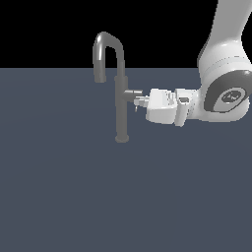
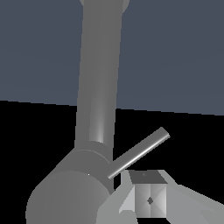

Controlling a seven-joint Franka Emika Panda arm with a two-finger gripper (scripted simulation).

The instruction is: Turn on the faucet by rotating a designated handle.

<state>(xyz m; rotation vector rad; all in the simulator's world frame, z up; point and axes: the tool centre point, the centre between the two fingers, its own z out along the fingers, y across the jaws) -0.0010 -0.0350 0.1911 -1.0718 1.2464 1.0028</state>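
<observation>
Closest to my wrist camera sits one of my own fingertips (image 2: 148, 199), a pale faceted block, and right against it runs the thin lever pin (image 2: 139, 152) that sticks out of the handle (image 2: 70, 197). That handle is the fat grey stub filling the near corner of the wrist view, joined to the faucet (image 2: 99, 74), whose slim column rises away from me. In the exterior view the faucet (image 1: 120, 88) stands upright on the dark floor (image 1: 64, 187), its arched spout curling toward that view's left, while the handle (image 1: 133, 92) juts sideways from the column toward that view's right, straight at me. My gripper (image 1: 140, 102) comes in level from that side, so the stub's long axis and my approach lie nearly along one line, with my fingertips just beside and slightly under its outer end. The pin (image 1: 136, 107) hangs down from the stub next to my fingertips. I cannot tell whether my fingers are parted or clenched: only one fingertip shows plainly, and nothing is visibly pinched between them. I judge the turn depends on pushing that pin around the stub's axis, so my fingertip must stay against the pin's side rather than slide along it.
</observation>
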